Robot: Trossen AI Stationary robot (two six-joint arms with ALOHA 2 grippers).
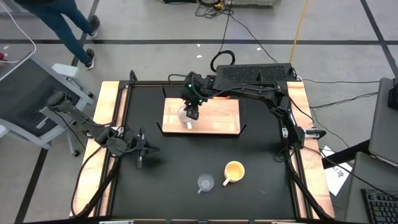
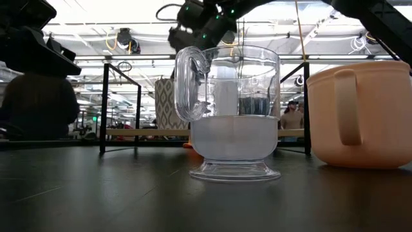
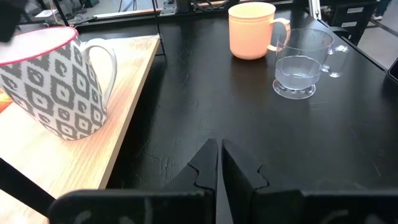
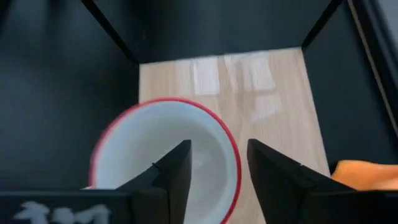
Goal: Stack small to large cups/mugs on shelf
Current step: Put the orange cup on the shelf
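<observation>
We see the right hand (image 1: 190, 116) reaching across the black bench (image 1: 261, 168) to the white patterned mug (image 3: 56, 87), which stands upright on the left part of the light-wood shelf (image 1: 214, 118). In the right wrist view the fingers (image 4: 177, 168) are spread apart, one inside the red-rimmed mouth of the mug (image 4: 165, 158) and the other outside its wall, so the rim sits between them; we cannot tell whether either touches it. The shelf (image 4: 249, 112) lies flat toward the far side of the bench, framed by thin black bars, and a bit of orange cloth (image 4: 367, 174) shows beside it.

The left hand (image 1: 140, 157) waits low over the bench at the left, well apart from the shelf, its fingers (image 3: 211, 171) pressed together and holding nothing.

Near the front edge of the bench stand the other two vessels, just beside each other: the clear glass cup (image 1: 206, 182) and, to its right in the high view, the orange-yellow mug (image 1: 234, 170) with its handle turned toward the glass. Both are upright and well apart from the shelf, with only bare bench between. In the low view the glass cup (image 2: 232, 116) fills the foreground and hides the middle of the shelf behind it.

A person's legs (image 1: 71, 28) show on the floor beyond the bench, at the far left.
</observation>
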